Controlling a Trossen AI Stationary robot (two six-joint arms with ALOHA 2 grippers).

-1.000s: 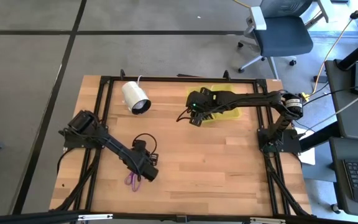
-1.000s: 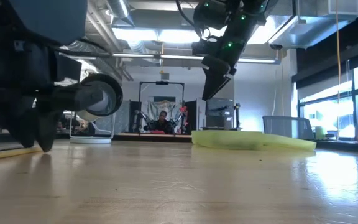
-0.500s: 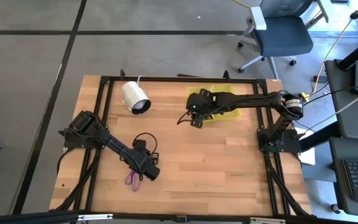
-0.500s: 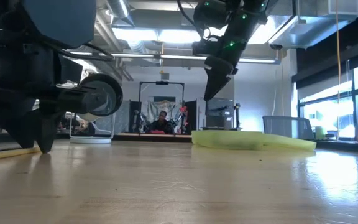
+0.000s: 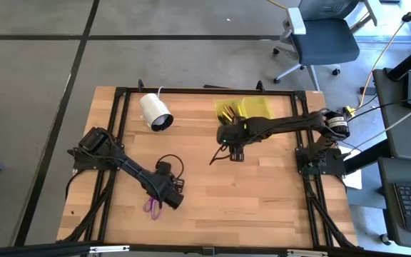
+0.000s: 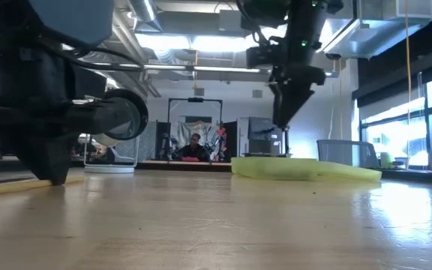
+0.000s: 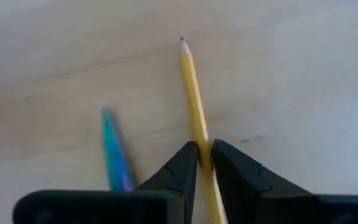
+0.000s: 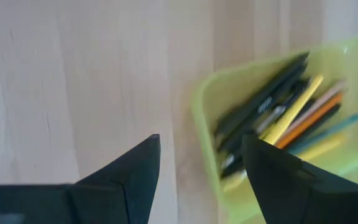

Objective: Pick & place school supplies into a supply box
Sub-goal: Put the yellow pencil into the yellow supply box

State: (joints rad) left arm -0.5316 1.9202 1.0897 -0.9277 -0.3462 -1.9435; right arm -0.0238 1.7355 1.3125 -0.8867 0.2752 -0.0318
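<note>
Over bare table beside the supply box (image 5: pixel 252 108), the right gripper (image 5: pixel 237 152) has drawn back spread and empty, uncovering pens (image 8: pixel 278 121) inside, while the left wrist and low views show the left gripper (image 7: pixel 204 155) clenched on a yellow pencil (image 7: pixel 194 106).

Grey floor with dark seams (image 5: pixel 84 43), office chair (image 5: pixel 320 36), bright windows (image 6: pixel 407 135), ceiling light strips (image 6: pixel 178 41)

An overhead camera looks straight down on the wooden table (image 5: pixel 262 185); another sits at tabletop height, facing the room behind. Each wrist camera peers closely past its own dark fingers; the translucent yellow-green plastic case (image 5: pixel 252 108) appears in three views.
</note>
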